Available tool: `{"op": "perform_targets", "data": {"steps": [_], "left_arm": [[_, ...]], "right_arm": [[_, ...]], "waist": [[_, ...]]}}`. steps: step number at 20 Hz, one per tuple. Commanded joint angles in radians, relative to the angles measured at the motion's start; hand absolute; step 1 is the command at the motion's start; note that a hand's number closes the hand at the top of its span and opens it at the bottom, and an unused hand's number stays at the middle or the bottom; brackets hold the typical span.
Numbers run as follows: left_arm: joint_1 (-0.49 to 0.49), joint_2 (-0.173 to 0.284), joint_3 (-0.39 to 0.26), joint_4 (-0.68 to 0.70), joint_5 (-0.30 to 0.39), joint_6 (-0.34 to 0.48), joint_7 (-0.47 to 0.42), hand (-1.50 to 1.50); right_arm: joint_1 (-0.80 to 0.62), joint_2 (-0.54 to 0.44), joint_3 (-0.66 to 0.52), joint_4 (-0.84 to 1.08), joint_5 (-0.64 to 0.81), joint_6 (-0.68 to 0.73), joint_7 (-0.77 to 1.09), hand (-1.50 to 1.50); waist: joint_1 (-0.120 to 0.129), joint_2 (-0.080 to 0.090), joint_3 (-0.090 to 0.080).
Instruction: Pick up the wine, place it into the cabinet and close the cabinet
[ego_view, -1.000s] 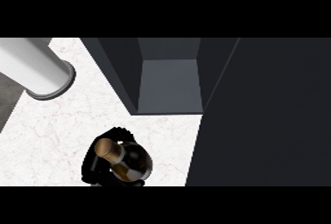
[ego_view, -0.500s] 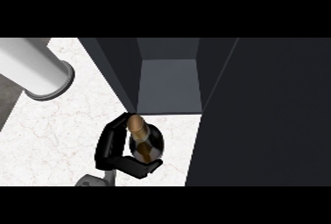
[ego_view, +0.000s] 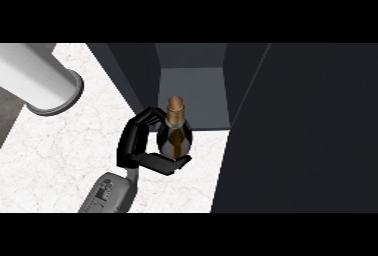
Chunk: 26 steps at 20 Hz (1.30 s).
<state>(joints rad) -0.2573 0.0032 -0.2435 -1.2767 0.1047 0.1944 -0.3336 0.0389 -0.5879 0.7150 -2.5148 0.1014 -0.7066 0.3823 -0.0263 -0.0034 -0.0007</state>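
Note:
The wine bottle (ego_view: 176, 135), dark glass with a gold foil neck, stands upright in my left hand (ego_view: 136, 142). My fingers curl round its left and far side, and the thumb wraps under its near side. The bottle is at the front edge of the dark cabinet's open compartment (ego_view: 193, 95), its neck over the grey cabinet floor. The grey left forearm (ego_view: 111, 192) comes up from the lower edge. My right hand shows nowhere.
The open cabinet door (ego_view: 310, 130) is a tall dark panel filling the right side. A large light-grey cylinder (ego_view: 40, 80) stands at the upper left on the white marble counter (ego_view: 59, 150). The cabinet's left wall (ego_view: 133, 70) stands just beyond my fingers.
My left hand has carried the bottle away from me and a little rightward, from the counter's near part up to the cabinet opening. More of the forearm shows now.

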Motion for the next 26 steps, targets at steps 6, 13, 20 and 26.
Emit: {"op": "perform_targets", "data": {"steps": [6, 13, 20, 26], "left_arm": [[-0.186, -0.003, -0.006, 0.187, 0.048, 0.054, 0.008, 1.5], [-0.316, -0.003, -0.039, 0.33, 0.135, 0.1, -0.025, 1.5], [-0.51, -0.003, -0.034, 0.554, 0.261, 0.143, -0.081, 1.5], [-0.6, -0.003, -0.011, 0.728, 0.296, 0.108, -0.115, 1.5]], "right_arm": [[0.092, -0.03, 0.021, -0.198, 0.024, 0.003, 0.01, -1.5], [0.088, -0.033, -0.016, -0.192, -0.031, 0.019, -0.014, -1.5], [0.108, -0.025, 0.006, -0.148, -0.049, 0.03, -0.081, -1.5], [0.12, -0.031, -0.01, -0.14, -0.073, 0.041, -0.123, -1.5]], "waist": [[-0.003, 0.002, 0.0], [-0.009, 0.004, 0.0], [-0.028, 0.01, 0.0], [-0.029, 0.013, 0.0]]}}
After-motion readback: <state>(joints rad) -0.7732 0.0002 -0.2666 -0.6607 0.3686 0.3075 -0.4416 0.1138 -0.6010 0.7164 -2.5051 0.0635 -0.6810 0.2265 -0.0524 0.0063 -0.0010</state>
